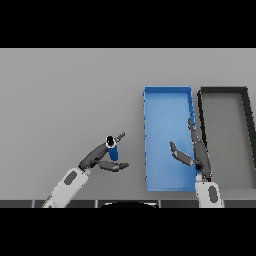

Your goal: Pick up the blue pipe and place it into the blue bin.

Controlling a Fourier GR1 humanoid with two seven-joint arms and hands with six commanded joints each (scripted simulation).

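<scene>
Left robot hand [102,159] open around short upright blue pipe [112,149]; close on it, lift clear of grey tabletop [70,100], carry toward 3 o'clock into rectangular blue bin [165,115], avoiding released right robot hand [192,155] over it.

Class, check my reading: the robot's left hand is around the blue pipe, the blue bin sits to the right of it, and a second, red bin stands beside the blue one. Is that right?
Not quite. The second bin is dark grey, not red, as the head view shows. The rest stands: the left hand is around the blue pipe, and the blue bin sits to its right.

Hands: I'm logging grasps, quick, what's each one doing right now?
Left hand: open around the pipe.
Right hand: open, holding nothing, over the blue bin.
</scene>
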